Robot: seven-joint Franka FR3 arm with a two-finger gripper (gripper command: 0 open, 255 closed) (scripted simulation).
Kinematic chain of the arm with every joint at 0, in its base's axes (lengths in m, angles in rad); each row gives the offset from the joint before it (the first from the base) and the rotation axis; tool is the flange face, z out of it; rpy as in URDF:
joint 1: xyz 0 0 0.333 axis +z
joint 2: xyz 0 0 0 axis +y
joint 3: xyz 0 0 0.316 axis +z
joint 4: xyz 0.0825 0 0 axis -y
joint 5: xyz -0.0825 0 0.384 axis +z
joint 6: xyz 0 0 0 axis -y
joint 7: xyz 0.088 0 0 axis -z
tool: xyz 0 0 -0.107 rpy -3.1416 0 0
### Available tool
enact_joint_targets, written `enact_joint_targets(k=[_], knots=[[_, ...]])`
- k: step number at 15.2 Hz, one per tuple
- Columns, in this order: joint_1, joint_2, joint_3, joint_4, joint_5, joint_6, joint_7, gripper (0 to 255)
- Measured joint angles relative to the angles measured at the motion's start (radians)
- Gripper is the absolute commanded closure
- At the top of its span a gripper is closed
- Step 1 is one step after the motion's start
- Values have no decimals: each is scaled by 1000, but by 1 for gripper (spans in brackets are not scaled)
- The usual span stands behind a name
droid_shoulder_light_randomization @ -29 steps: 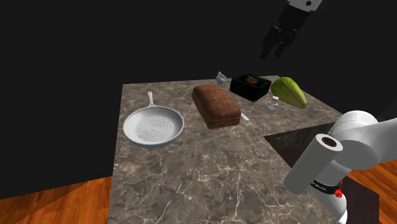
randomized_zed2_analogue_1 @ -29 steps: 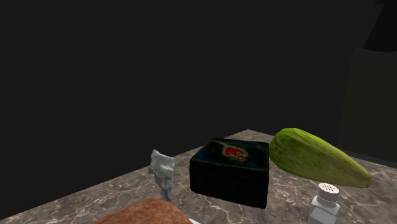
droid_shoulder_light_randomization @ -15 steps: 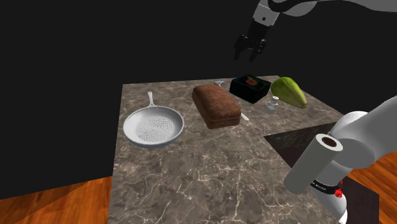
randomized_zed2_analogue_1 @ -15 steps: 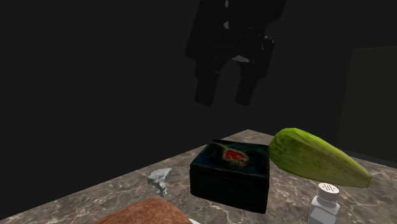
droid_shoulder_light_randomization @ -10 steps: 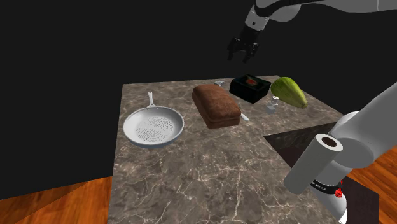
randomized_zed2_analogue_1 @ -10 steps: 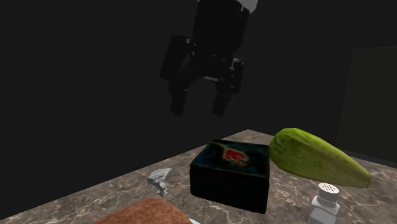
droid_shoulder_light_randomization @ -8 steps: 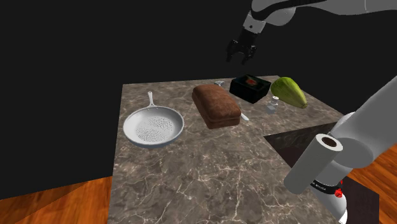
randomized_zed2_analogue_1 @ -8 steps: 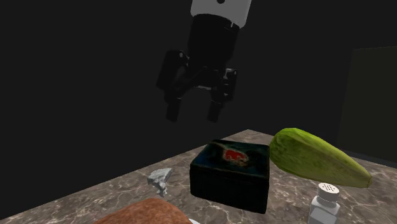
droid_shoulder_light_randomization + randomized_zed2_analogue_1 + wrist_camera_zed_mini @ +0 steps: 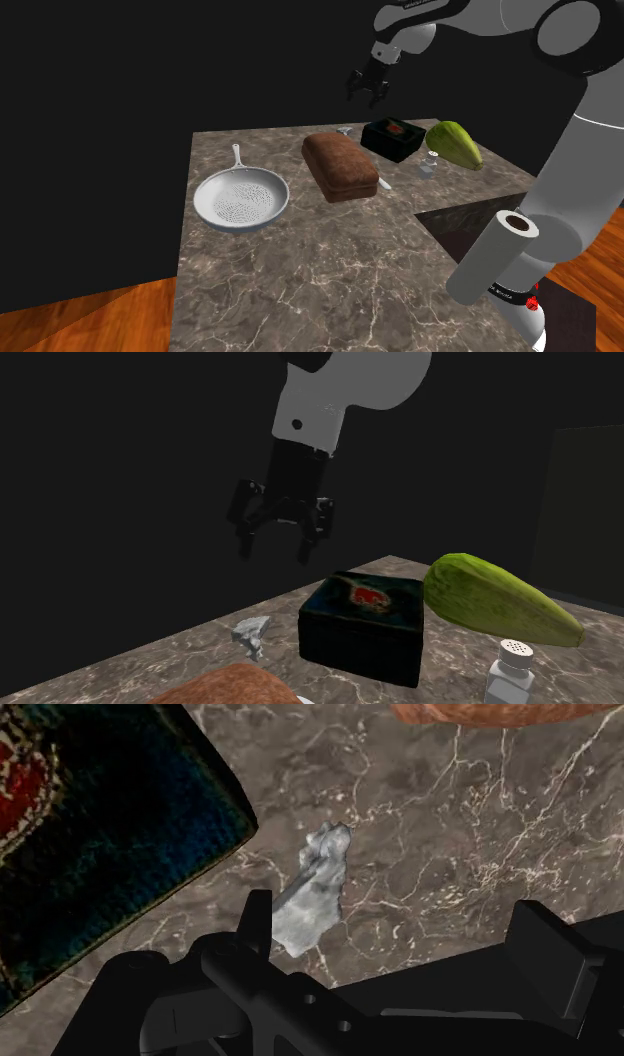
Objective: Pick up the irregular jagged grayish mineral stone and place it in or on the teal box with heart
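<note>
Black fingers of your hand [image 9: 274, 554] stand wide apart, with nothing between them and nothing touching them. It hangs in the air above the table [image 9: 330, 262], higher than the teal box [image 9: 365, 622] and off to the side of it where the stone lies.

In the wrist view you see the grey jagged stone [image 9: 315, 889] flat on the table, just beside the box [image 9: 90, 834] but not touching it. It lies nearer one finger than the other.

From the shoulder view the stone [image 9: 345, 131] is only a pale speck by the box's far corner, and you cannot read its shape there. The wrist view cuts the box at its edge, so only part of the red heart shows on the lid. The brown loaf [image 9: 230, 687] is cut off in the second exterior view, as is the white shaker [image 9: 510, 672].

Seen from the shoulder, the loaf [image 9: 343, 165] lies on the stone's side of the box. A green fruit [image 9: 455, 144] lies on the box's other side. The white pan [image 9: 241, 197] sits well apart from the box, beyond the loaf.

Brown-grey marble with pale veins covers the table. Wood floor [image 9: 80, 312] shows below it, with a black area all around.
</note>
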Motion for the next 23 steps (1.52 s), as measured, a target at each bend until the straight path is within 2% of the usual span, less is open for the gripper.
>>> enact_joint_targets(k=[6, 13, 20, 21, 23], knots=[[-60, 218, -12, 192, 107, -15, -3, 0], [-56, 272, 0, 178, 134, 49, -11, 0], [-57, 277, 1, 177, 136, 56, -14, 0], [-57, 277, 1, 177, 136, 56, -14, 255], [-57, 277, 1, 177, 136, 56, -14, 255]])
